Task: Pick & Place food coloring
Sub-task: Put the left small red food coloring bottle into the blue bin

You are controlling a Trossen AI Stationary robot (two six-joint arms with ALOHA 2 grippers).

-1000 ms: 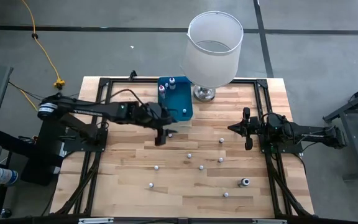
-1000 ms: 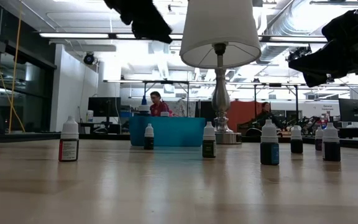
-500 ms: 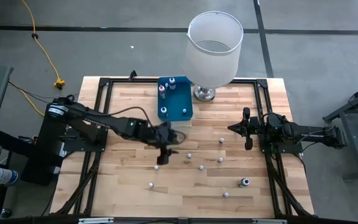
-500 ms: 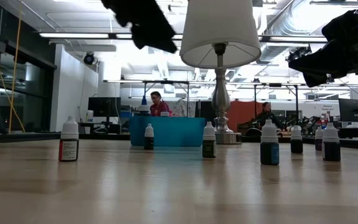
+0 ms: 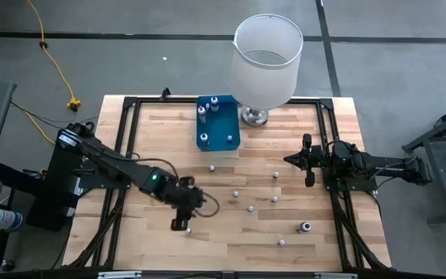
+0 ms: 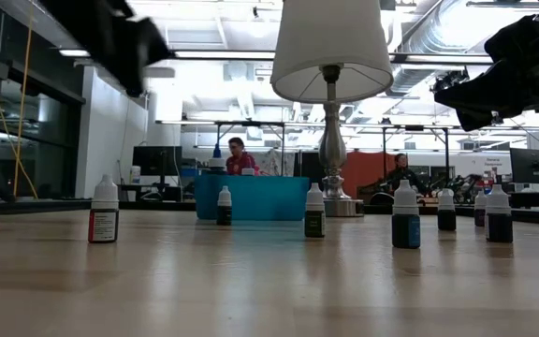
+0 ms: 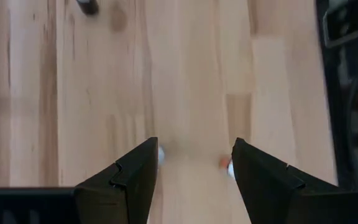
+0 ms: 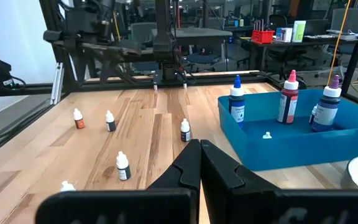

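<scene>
Wooden table [image 5: 161,147], seen from above, fills the middle of the frame. Blue tray [image 5: 221,130] at upper centre holds several larger bottles [image 5: 214,103]; a lamp with a white shade [image 5: 266,58] stands just to its right. Small food coloring bottles [image 5: 237,193] with white caps stand scattered over the centre and lower right of the table, well apart from one another; one dark bottle [image 5: 304,227] sits at lower right. Left tool [image 5: 183,225], at lower centre-left, hangs over the table with its fingers [image 7: 126,180] spread open and holding nothing; a white-capped bottle [image 5: 188,231] is just beside it, and two caps show close to the fingers in the left wrist view. Right tool [image 5: 308,160], at right of centre, is raised above the table, fingers [image 8: 188,165] closed together on nothing.
</scene>
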